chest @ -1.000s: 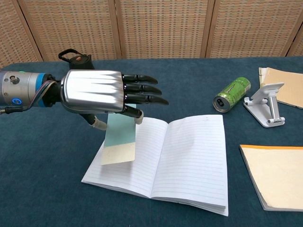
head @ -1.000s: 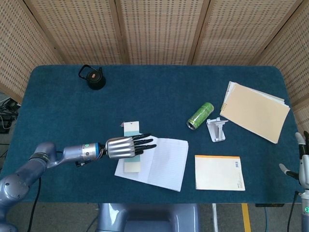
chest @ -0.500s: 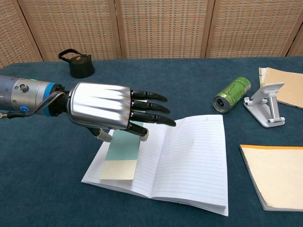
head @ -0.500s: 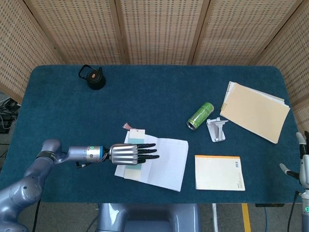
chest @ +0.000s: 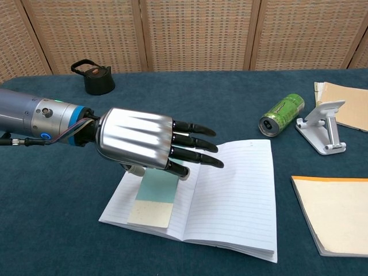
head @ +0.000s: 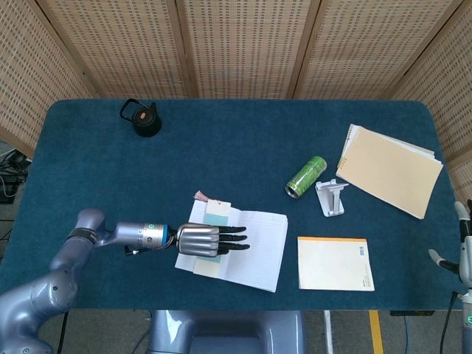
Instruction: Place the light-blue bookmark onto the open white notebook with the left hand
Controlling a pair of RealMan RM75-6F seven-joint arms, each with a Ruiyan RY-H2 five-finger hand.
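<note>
**Left hand over bookmark on notebook**

The table [head: 243, 140] fills most of the head view. Right of centre lie a folder [head: 389, 170] and a pad [head: 335, 263]. The open notebook [chest: 224, 195] sits at lower centre. The left hand [chest: 144, 144] hangs palm-down above its left page, fingers extended; whether it pinches the bookmark [chest: 154, 195] beneath cannot be told. The bookmark lies along that left page. The right hand [head: 463, 247] shows at the lower right edge, grasp unclear. A can [head: 306, 176] lies beside a stand [head: 331, 197].
</note>
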